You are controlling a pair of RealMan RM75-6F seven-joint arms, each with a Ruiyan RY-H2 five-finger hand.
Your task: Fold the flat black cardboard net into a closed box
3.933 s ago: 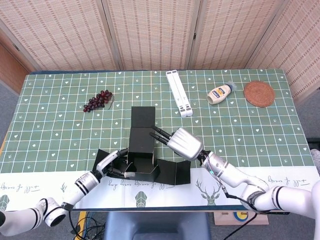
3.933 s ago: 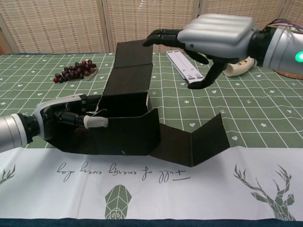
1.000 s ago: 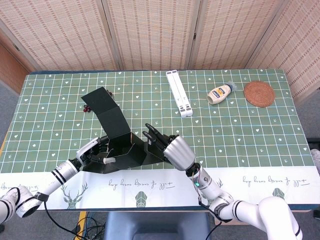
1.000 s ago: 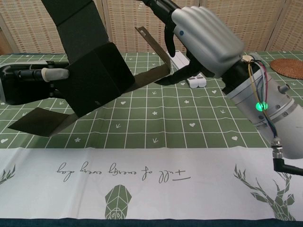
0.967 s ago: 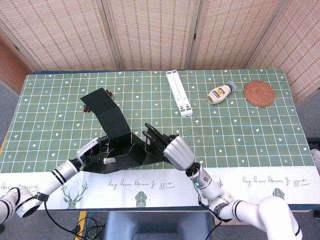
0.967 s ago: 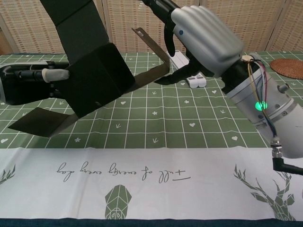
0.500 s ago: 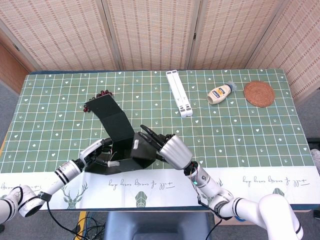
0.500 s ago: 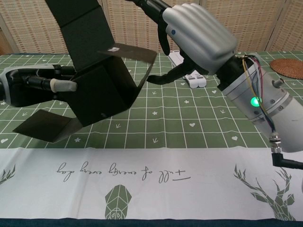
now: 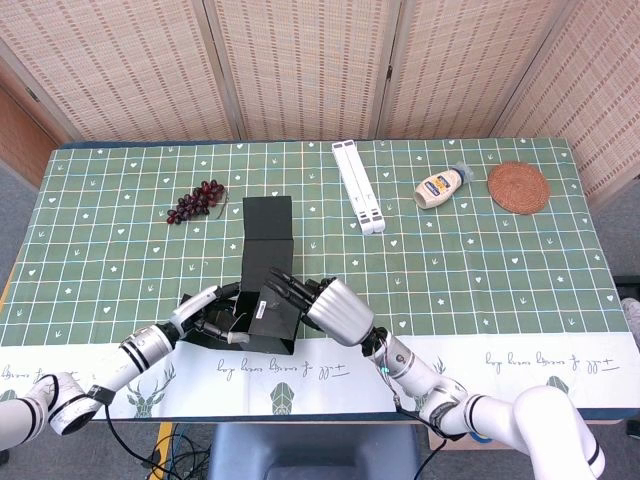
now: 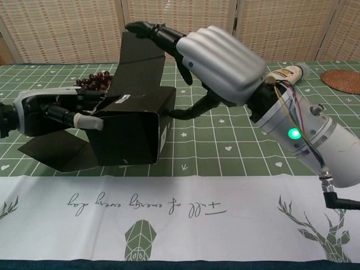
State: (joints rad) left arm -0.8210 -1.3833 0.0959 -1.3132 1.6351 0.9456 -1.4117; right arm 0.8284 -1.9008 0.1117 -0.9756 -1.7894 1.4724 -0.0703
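The black cardboard net (image 9: pixel 266 270) is held above the table near its front edge, partly folded into a box body (image 10: pixel 130 130). Its lid panels rise at the back (image 10: pixel 140 59), and one flap hangs above the cloth at the left (image 10: pixel 52 149). My left hand (image 9: pixel 208 320) grips the body's left side, its thumb (image 10: pixel 84 120) lying across the front panel. My right hand (image 10: pixel 220 63) arches over the body from the right. Its fingers (image 10: pixel 153 30) are stretched along the upright lid panel and its thumb is by the right wall. It holds nothing.
A bunch of dark grapes (image 9: pixel 196 201) lies just behind and left of the box. A white folded stand (image 9: pixel 358 186), a mayonnaise bottle (image 9: pixel 441 185) and a woven coaster (image 9: pixel 518 187) sit at the back right. A white printed runner (image 10: pixel 180 205) covers the front edge.
The cardboard has swung from tilted leftward to square-on and is still held above the table. The right side panel has folded over into a box body. My right hand moved left over it.
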